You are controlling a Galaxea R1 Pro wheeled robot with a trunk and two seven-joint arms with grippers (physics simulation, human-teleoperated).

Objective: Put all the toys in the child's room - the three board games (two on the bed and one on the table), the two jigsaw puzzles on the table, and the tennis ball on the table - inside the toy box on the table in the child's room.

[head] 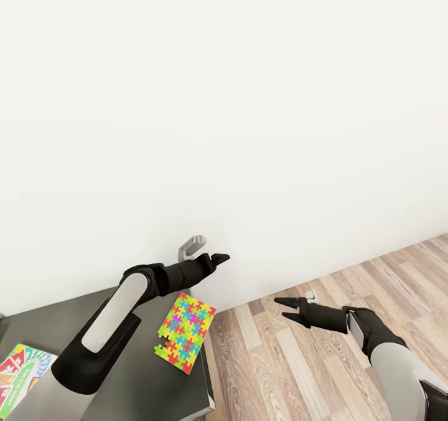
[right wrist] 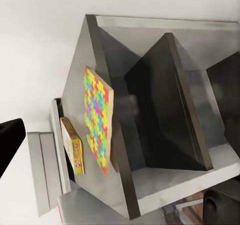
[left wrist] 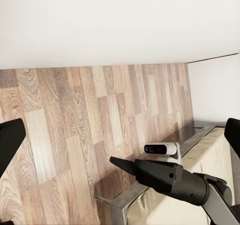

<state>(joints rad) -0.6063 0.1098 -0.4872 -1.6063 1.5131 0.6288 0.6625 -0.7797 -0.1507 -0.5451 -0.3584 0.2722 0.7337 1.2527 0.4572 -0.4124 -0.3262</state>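
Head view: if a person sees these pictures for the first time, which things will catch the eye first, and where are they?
The bright jigsaw puzzle stands out first, lying flat near the corner of the dark-grey table, beside the left arm. A colourful board game lies at the table's left edge, cut off by the picture. The right tool hangs over the wooden floor, and a plain white wall covers most of the picture.

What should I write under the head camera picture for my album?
Robot's left hand above the table, near a puzzle.

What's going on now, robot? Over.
Left gripper and right gripper holding nothing. Jigsaw puzzle flat on dark table, board game alongside. Nothing in the way.
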